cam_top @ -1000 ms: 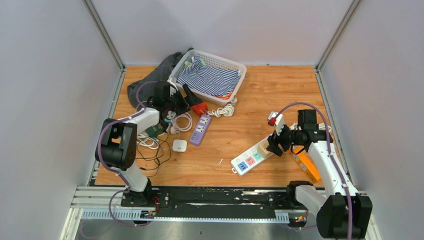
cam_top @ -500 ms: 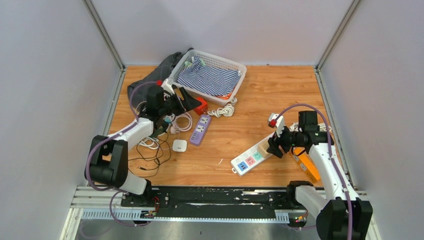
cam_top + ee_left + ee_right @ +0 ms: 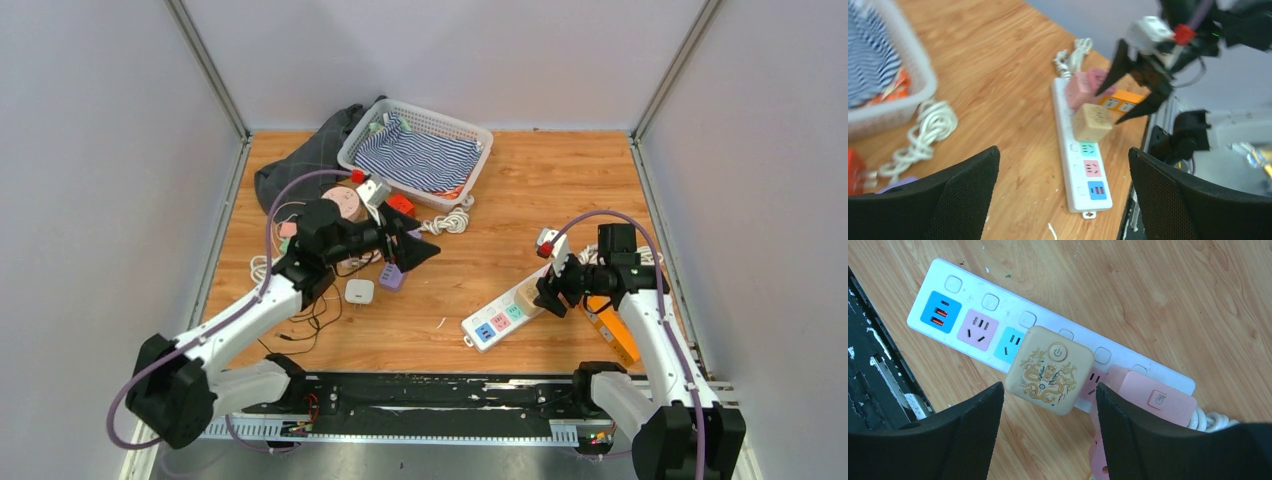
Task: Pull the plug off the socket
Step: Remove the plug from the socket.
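Socket strip [image 3: 1003,310] lying white toward the right of my tabletop [image 3: 560,190], my left claw [image 3: 425,252] spread wide off to its left, my right claw [image 3: 547,292] spread astride the tan plug [image 3: 1049,370], plug seated in the strip beside a pink plug [image 3: 1153,397].

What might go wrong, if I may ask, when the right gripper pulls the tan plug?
Nothing holds the power strip down; the open left gripper is away from it, so it may lift with the tan plug. The pink plug sits close beside; the right gripper could catch it too.
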{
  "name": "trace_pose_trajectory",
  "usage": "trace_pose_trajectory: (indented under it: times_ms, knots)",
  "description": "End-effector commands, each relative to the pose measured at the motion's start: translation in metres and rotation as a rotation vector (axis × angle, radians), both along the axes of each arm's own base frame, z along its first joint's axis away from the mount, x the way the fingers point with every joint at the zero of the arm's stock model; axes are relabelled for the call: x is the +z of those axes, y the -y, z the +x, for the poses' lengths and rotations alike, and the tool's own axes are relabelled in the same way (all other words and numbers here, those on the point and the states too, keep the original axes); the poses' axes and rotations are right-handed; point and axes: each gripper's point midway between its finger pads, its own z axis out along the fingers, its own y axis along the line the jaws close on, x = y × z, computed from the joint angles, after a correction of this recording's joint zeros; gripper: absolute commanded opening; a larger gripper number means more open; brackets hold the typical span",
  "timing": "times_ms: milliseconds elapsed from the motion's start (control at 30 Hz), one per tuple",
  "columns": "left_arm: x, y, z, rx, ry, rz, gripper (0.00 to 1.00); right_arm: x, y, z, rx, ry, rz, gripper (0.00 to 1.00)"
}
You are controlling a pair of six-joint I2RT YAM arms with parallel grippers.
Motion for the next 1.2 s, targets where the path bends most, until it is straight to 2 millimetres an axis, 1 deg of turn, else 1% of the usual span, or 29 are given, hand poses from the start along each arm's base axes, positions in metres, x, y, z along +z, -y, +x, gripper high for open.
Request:
trace_pose_trajectory:
  times_ms: [0,67,167,233,267,300,367,433,533,600,667,700,833,933,1033,1167]
  knots:
    - [0.039,0.011,-0.044,-0.111,0.324,0.006,1.00,-0.002,-0.002,-0.010,0.010,-0.019,0.016,0.70]
    - [0.060,0.014,-0.066,-0.143,0.416,-0.023,1.00,-0.001,-0.002,-0.010,0.011,-0.017,0.018,0.70]
    - [0.092,0.007,-0.085,-0.163,0.501,-0.078,1.00,-0.001,-0.002,-0.010,0.010,-0.018,0.019,0.70]
    - [0.105,0.002,-0.089,-0.142,0.510,-0.109,1.00,0.000,-0.002,-0.010,0.009,-0.013,0.020,0.70]
    - [0.107,-0.001,-0.086,-0.109,0.491,-0.119,1.00,0.000,-0.002,-0.010,0.008,-0.012,0.020,0.70]
    - [0.105,-0.007,-0.077,-0.042,0.457,-0.127,1.00,0.001,-0.002,-0.010,0.008,-0.010,0.022,0.70]
    - [0.093,-0.011,-0.066,0.029,0.393,-0.126,1.00,0.002,-0.001,-0.010,0.005,-0.005,0.024,0.70]
    - [0.077,-0.005,-0.064,0.006,0.377,-0.092,1.00,0.003,-0.001,-0.010,0.001,-0.002,0.025,0.70]
    - [0.053,0.014,-0.066,-0.096,0.303,-0.057,1.00,0.003,-0.001,-0.010,-0.002,-0.001,0.028,0.70]
    - [0.037,0.031,-0.070,-0.173,0.251,-0.029,1.00,0.003,-0.001,-0.010,-0.004,-0.003,0.028,0.70]
    - [0.021,0.048,-0.075,-0.218,0.244,0.012,1.00,0.003,0.000,-0.010,-0.011,-0.010,0.026,0.70]
    - [0.012,0.055,-0.077,-0.223,0.261,0.039,1.00,0.004,0.001,-0.010,-0.016,-0.011,0.022,0.70]
    - [-0.024,0.077,-0.085,-0.175,0.445,0.205,1.00,0.013,0.002,-0.011,-0.023,0.001,0.016,0.70]
    - [-0.042,0.091,-0.089,-0.155,0.523,0.267,1.00,0.017,0.003,-0.011,-0.025,0.021,0.015,0.71]
    - [-0.059,0.108,-0.090,-0.166,0.548,0.291,1.00,0.020,0.005,-0.009,-0.042,0.027,0.014,0.71]
    - [-0.082,0.128,-0.090,-0.190,0.510,0.329,1.00,0.024,0.008,-0.009,-0.056,0.039,0.017,0.71]
